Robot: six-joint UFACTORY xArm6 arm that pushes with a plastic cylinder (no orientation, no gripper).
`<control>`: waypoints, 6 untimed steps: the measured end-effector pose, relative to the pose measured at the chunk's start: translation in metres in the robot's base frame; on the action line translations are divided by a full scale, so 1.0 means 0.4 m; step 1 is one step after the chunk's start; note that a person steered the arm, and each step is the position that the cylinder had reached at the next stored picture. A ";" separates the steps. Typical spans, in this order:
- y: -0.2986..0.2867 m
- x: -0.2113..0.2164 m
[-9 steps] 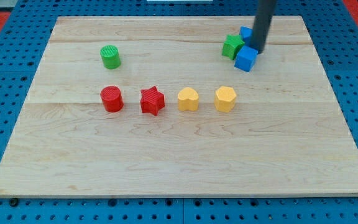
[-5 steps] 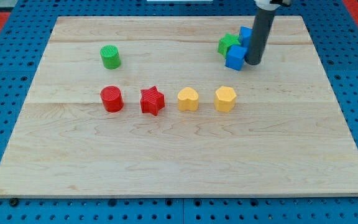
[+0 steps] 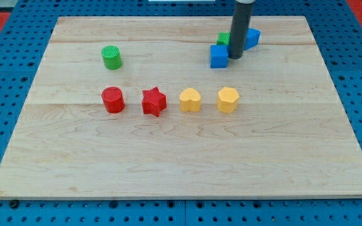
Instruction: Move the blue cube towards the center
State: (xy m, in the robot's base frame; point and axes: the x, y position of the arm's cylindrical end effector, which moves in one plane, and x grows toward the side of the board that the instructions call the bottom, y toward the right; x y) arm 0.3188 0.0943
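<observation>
We see a pale wooden board [image 3: 181, 157] with visible grain and faint seams between its planks, lying on a blue pegboard surface [image 3: 5, 75] dotted with holes. The small blocks look like matte plastic with finely ridged sides. In the upper left of the frame stands a green cylinder [image 3: 111, 57]. Across the middle runs a row: a red cylinder [image 3: 113, 100], a red star [image 3: 154, 102], a yellow heart-like block [image 3: 190, 100] and a yellow faceted block [image 3: 227, 99], each a little apart from its neighbour. In the upper right of the frame the blue cube [image 3: 219, 56] sits above that row and well to the right of the board's middle. Behind it a green block [image 3: 224, 39] shows only in part, its shape unclear, and a second blue block [image 3: 251, 38] lies to the right, partly hidden. Our arm ends in a straight dark rod that comes down almost upright from the top edge of the frame, and my tip [image 3: 235, 58] rests on the board touching, or just beside, the blue cube's right side. We have no gripper, so the rod holds nothing; it only meets the cube from the side.
</observation>
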 end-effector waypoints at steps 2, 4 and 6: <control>-0.068 0.021; -0.091 0.044; -0.073 0.027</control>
State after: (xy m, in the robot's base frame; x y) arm 0.3297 0.0650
